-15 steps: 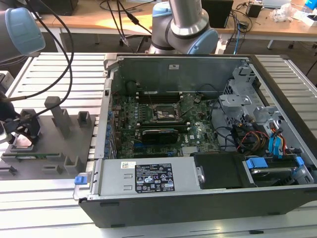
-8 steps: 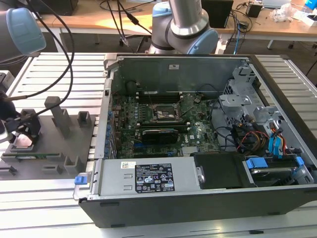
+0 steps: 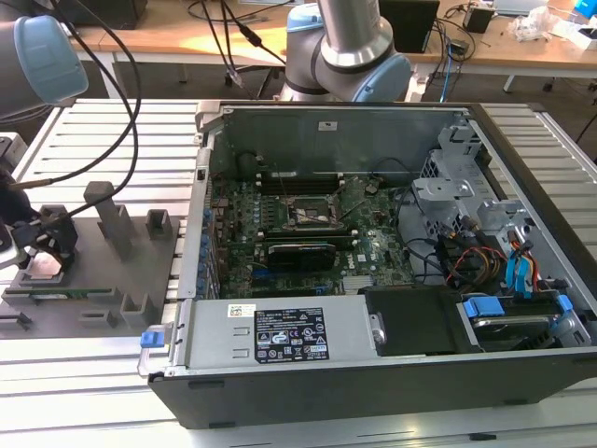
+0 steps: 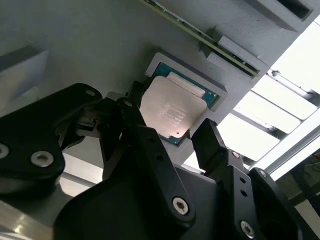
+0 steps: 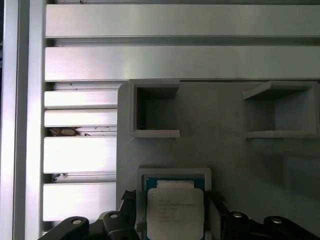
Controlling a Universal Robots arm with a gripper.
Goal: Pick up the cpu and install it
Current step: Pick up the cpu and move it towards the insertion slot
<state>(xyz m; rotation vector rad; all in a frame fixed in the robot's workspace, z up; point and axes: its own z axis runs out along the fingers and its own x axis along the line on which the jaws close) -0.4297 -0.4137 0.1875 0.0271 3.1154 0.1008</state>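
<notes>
Hanging low over the grey holder tray [image 3: 112, 271] at the exterior view's left, the jaws sit right down around the cpu [image 4: 172, 112]. From where I stand they are plainly apart: in both wrist views one black jaw stands on each side of the chip, outside the raised rim of its little square pocket [image 5: 141, 176], and neither is pressed against the chip's edge. The cpu lies flat in that pocket, pale metal lid facing up, with a thin blue-green border showing around it. It has not been lifted.

The tray rests on the slatted aluminium table [image 3: 93, 373]. It also has a few upright grey posts [image 3: 114, 217] and open box-shaped pockets [image 5: 155, 110], and a long thin card [image 3: 70, 292] lies on edge in a slot along its near side.

The open computer case [image 3: 373, 392] lies on its side in the middle of the table, well apart from the jaws. Inside it I can see the green motherboard [image 3: 280, 219], with the dark square socket [image 3: 311, 213] and its metal bracket near the middle and a long black card [image 3: 298, 252] just in front of it. At the exterior view's right are blue and orange cables [image 3: 513, 266]. The arm's grey and blue base [image 3: 350, 47] stands behind the case.
</notes>
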